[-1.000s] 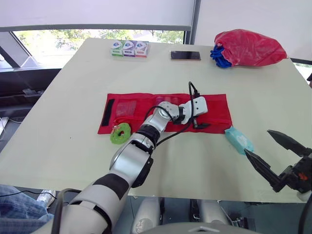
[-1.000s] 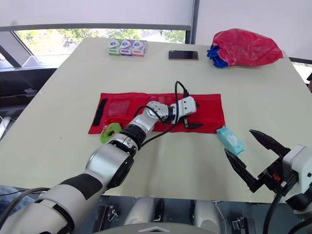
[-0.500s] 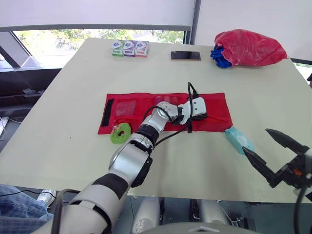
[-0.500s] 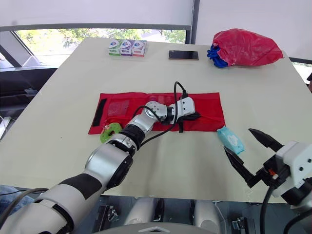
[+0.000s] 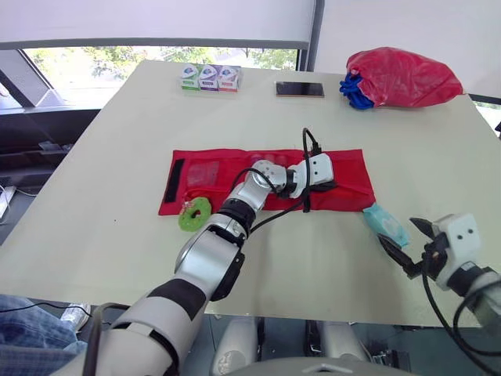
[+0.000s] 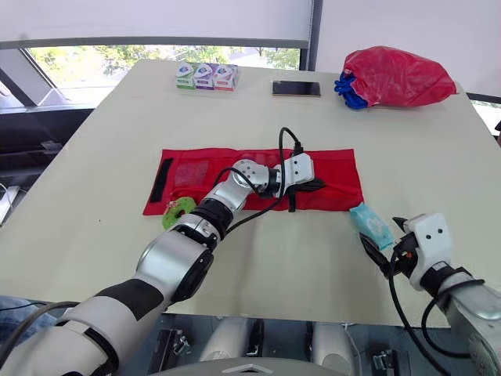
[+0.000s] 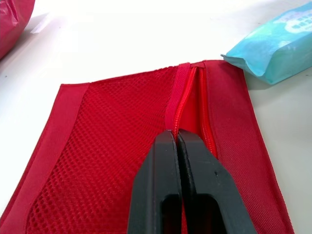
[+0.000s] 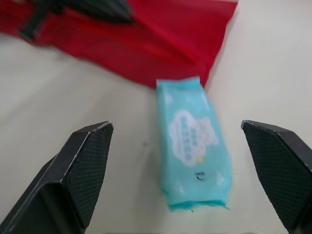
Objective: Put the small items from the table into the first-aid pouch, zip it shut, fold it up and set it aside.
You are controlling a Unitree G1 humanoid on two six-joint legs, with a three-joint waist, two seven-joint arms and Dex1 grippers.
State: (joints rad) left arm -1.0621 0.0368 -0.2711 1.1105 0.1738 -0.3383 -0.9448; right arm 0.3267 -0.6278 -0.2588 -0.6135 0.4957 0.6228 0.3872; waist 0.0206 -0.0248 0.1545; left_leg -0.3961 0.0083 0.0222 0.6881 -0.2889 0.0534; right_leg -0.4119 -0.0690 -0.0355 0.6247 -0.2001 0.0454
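One green ring (image 5: 193,214) lies at the near left edge of the red pouch (image 5: 205,174), which is spread flat on the table (image 5: 109,157). The left gripper (image 7: 176,135) rests on the pouch's right half, fingers pressed together at the zipper line. Just off the pouch's right near corner lies the teal wipes packet (image 5: 384,224). The right gripper (image 5: 398,232) hovers near it, fingers spread wide and clear of the packet.

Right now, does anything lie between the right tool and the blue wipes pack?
Nothing visible does. The open right tool faces the wipes pack across bare table, beside the red pouch's end.
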